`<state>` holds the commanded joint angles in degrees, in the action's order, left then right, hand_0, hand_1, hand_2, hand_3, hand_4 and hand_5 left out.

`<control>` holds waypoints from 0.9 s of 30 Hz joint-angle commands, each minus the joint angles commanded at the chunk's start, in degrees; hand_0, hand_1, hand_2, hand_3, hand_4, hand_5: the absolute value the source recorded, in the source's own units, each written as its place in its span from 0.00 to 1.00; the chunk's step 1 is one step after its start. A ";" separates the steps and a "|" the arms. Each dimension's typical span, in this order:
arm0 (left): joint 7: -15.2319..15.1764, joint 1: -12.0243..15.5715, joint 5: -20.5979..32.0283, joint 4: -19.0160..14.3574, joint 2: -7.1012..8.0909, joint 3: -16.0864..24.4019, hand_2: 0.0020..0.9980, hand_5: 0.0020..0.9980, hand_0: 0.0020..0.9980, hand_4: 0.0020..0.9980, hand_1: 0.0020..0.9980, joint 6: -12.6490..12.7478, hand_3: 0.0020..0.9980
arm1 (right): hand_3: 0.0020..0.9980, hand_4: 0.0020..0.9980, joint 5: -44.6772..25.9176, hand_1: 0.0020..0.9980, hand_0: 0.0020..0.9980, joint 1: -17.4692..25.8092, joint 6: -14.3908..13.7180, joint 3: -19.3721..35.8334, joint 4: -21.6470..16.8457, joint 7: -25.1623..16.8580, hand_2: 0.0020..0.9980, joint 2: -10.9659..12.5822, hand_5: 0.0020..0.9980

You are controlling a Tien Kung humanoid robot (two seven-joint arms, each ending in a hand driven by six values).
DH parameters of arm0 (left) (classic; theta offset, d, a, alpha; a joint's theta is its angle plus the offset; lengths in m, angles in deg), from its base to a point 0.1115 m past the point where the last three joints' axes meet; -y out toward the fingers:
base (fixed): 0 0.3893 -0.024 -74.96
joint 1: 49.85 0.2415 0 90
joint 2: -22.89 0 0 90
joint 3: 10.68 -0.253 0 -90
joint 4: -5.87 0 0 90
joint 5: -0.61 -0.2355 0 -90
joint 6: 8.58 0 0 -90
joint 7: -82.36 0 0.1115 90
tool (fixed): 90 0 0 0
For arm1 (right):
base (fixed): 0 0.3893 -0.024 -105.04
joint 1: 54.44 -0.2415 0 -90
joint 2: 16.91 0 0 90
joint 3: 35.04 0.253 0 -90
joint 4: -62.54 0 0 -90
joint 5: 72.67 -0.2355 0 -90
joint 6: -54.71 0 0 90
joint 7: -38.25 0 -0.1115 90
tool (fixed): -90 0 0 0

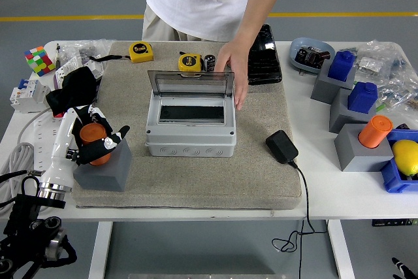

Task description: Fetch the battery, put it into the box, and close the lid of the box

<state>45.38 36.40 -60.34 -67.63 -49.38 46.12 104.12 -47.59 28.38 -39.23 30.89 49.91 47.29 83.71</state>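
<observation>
tape measure, far left [140, 51]: black round label with a "5" on it, rest of the print too small to read
tape measure, by the lid [189, 62]: round face label, nothing legible
battery [209, 63]: dark wrap, print not readable
box [190, 125]: grey, no readable marking
breaker [21, 95]: white, small print unreadable
bags, far right [390, 70]: clear, contents and labels too small to read
grey block [103, 166]: no text
everything else: no legible text, brand or number
</observation>
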 joint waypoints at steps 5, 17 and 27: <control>0.00 -0.71 -0.18 -1.36 0.54 -0.21 0.22 0.00 0.08 0.80 0.10 0.05 0.25 | 0.56 0.98 -0.07 0.67 0.67 0.04 -0.15 0.05 0.05 -0.22 0.68 -0.06 0.47; 1.53 -7.96 -11.16 -8.99 4.51 -2.53 0.22 0.00 0.08 0.78 0.10 0.78 0.25 | 0.56 0.98 -0.32 0.67 0.67 0.00 -0.68 0.28 0.04 -0.54 0.68 -0.16 0.47; 12.57 -21.22 -26.28 -7.79 5.30 -13.12 0.22 0.00 0.07 0.76 0.10 1.72 0.25 | 0.56 0.98 -0.84 0.67 0.67 -0.05 -1.02 -0.23 0.06 -0.77 0.68 -0.38 0.46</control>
<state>57.95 15.18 -86.62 -75.42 -44.07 33.00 105.84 -48.43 28.33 -40.25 30.65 49.98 46.52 83.32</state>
